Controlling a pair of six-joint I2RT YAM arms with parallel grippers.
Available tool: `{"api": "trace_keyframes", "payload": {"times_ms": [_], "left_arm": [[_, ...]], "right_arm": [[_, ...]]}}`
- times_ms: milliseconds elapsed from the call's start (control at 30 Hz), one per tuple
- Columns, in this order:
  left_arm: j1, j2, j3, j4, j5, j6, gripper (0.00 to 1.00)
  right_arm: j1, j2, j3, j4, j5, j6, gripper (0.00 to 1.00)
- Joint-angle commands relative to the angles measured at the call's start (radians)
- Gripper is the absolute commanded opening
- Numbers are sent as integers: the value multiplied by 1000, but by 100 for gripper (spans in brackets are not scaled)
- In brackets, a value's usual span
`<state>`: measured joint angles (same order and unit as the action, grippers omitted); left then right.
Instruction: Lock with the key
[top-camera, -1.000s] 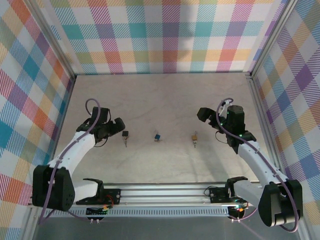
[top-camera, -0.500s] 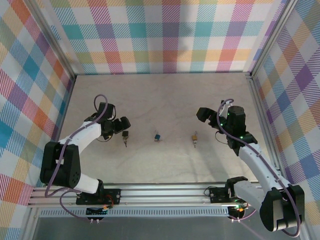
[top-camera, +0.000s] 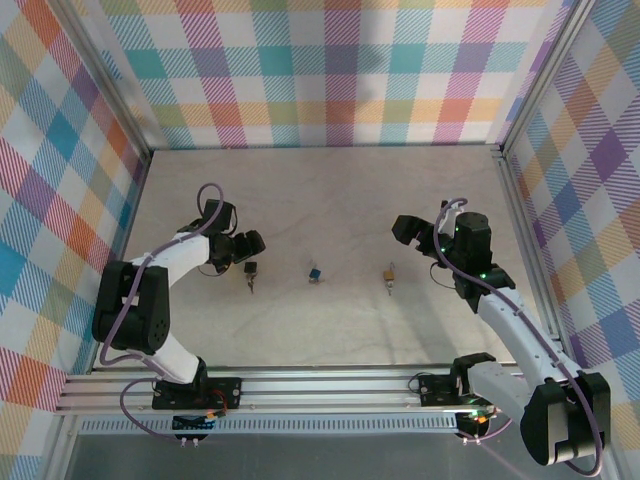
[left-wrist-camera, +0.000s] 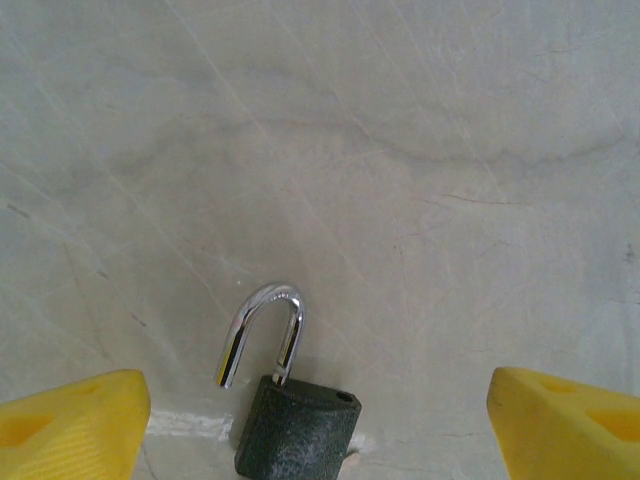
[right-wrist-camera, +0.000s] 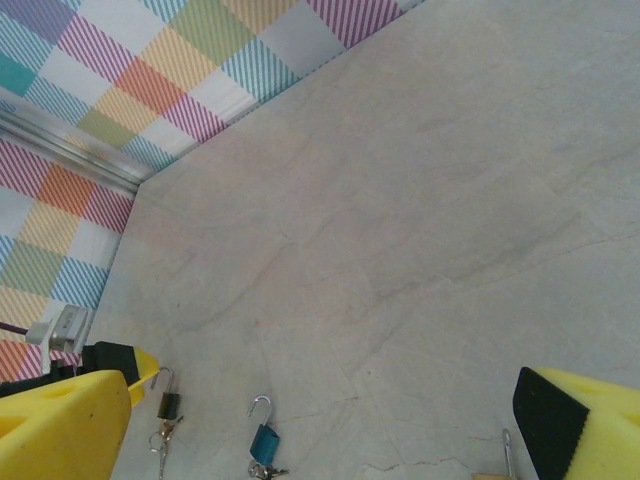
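Padlock count, top view: three, in row across middle of frame.
- One black padlock (top-camera: 250, 267), left of centre.
- One blue padlock (top-camera: 314, 272), centre.
- One brass padlock (top-camera: 389, 271), right of centre.

Key sets (top-camera: 251, 286): three, one hanging at each padlock. Keys per set too small to count.

Robot arms: two, left arm (top-camera: 170, 265) at lower left and right arm (top-camera: 510, 320) at lower right.

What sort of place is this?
Probably a robotics test booth: colourful checked wall panels enclose a pale stone-look table, a white left arm and white right arm sit on a metal rail, and a black padlock, blue padlock and brass padlock lie in a row.
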<state>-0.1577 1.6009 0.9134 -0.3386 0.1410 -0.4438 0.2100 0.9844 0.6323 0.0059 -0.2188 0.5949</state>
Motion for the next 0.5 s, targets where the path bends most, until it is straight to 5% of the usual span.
{"api": "trace_keyframes", "payload": {"times_ms": [0, 467], "left_arm": [[-5, 14, 28, 9, 13, 28, 87], [-5, 54, 28, 32, 27, 37, 75]], "right_arm": [[6, -14, 0, 14, -13, 3, 99], [9, -16, 1, 16, -16, 5, 99]]}}
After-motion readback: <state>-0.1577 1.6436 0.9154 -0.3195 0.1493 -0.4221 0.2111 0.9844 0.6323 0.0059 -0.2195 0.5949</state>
